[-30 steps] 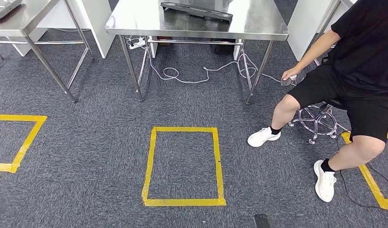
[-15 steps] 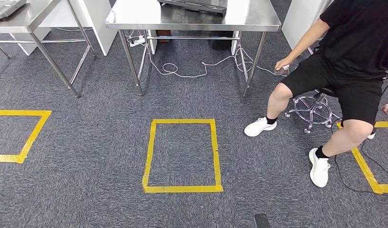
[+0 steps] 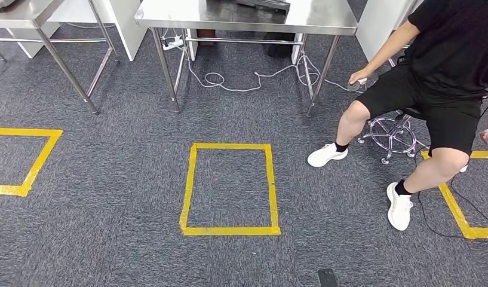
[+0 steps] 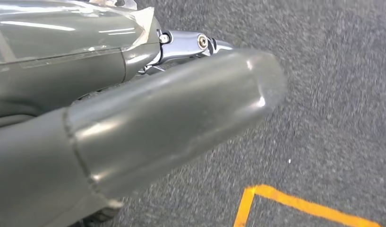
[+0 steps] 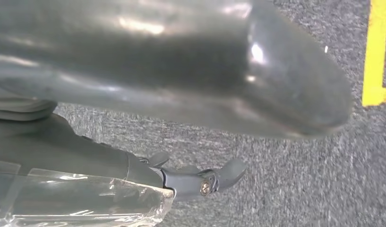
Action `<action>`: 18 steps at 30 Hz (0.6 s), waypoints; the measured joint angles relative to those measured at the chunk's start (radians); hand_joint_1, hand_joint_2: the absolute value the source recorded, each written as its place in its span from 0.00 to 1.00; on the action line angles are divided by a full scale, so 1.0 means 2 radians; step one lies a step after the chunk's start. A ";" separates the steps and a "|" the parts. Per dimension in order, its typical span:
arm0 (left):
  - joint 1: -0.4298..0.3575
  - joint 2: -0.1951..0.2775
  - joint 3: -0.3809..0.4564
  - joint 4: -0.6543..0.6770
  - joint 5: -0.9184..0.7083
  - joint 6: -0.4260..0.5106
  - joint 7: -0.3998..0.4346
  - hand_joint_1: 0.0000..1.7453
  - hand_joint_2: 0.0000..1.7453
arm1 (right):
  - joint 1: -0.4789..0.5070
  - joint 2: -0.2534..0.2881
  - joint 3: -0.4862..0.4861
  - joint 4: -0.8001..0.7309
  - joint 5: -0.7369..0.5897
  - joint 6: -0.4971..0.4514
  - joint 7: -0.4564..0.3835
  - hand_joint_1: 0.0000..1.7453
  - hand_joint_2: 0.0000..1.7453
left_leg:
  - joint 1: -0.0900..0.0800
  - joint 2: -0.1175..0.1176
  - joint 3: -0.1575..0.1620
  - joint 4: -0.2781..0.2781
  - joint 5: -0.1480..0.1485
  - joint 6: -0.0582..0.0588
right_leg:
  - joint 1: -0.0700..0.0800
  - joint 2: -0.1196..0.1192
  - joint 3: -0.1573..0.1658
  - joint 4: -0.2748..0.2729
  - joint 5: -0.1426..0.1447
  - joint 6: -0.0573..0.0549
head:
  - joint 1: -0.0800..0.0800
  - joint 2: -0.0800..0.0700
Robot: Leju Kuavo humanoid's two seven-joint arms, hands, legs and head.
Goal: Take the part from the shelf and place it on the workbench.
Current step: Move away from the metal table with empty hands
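Three tape boxes on carpet point(image 3: 140, 179): centre box point(image 3: 229, 188) w/ bare floor around it, bench point(image 3: 247, 15) beyond, dark part point(image 3: 262, 3) on bench's far edge, person point(image 3: 435, 84) right of box; left hand point(image 4: 134, 127), right hand point(image 5: 172, 71) over carpet, finger state can't tell.

We've got a yellow tape rectangle point(image 3: 230, 189) on grey carpet point(image 3: 122, 179), white cables point(image 3: 241, 84) snaking under a steel table point(image 3: 247, 21), and a person in black point(image 3: 444, 66) on a chrome stool point(image 3: 392, 136) nearby.
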 joint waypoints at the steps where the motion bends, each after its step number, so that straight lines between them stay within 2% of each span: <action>1: 0.000 0.000 0.000 0.000 0.001 0.001 0.000 0.00 0.00 | 0.000 0.000 0.000 0.000 0.000 0.000 0.000 0.00 0.00 | -0.002 0.000 0.000 0.000 0.000 0.001 | -0.001 0.000 -0.001 0.000 0.001 0.001 | 0.000 0.000; 3: -0.002 0.000 0.000 0.001 0.002 0.002 0.000 0.00 0.00 | -0.001 0.001 0.000 0.000 0.000 0.000 0.001 0.00 0.00 | -0.005 0.000 -0.001 0.000 0.001 0.005 | -0.002 0.000 -0.004 -0.001 0.002 0.003 | 0.000 0.000; 11: -0.003 0.001 0.000 0.002 0.004 0.002 0.000 0.00 0.00 | -0.005 0.003 0.000 0.000 0.001 0.000 0.005 0.00 0.00 | -0.013 0.000 -0.005 0.001 0.004 0.018 | -0.011 0.000 -0.010 -0.005 0.009 0.016 | 0.000 0.000; 13: -0.003 0.001 0.001 0.002 0.004 0.001 0.000 0.00 0.00 | -0.005 0.004 0.000 0.000 0.003 0.000 0.007 0.00 0.00 | -0.011 0.002 -0.006 -0.003 0.008 0.024 | -0.012 0.001 -0.013 -0.001 0.008 0.019 | 0.000 0.000; 15: -0.003 0.002 0.001 0.002 0.004 -0.001 0.000 0.00 0.00 | -0.005 0.004 0.000 0.000 0.004 0.000 0.009 0.00 0.00 | -0.007 0.006 -0.007 -0.007 0.012 0.029 | -0.013 0.002 -0.028 0.031 -0.010 0.017 | 0.001 0.000; 17: -0.003 0.002 0.001 0.002 0.004 -0.002 0.000 0.00 0.00 | -0.005 0.005 0.000 0.000 0.004 0.000 0.010 0.00 0.00 | -0.006 0.011 -0.009 -0.007 0.013 0.031 | -0.013 0.002 -0.061 0.096 -0.040 0.013 | 0.003 0.000; 18: -0.003 0.002 0.001 0.002 0.004 -0.002 0.000 0.00 0.00 | -0.004 0.005 0.000 0.000 0.004 0.000 0.010 0.00 0.00 | -0.006 0.014 -0.009 -0.007 0.013 0.030 | -0.013 0.002 -0.076 0.126 -0.050 0.013 | 0.003 0.000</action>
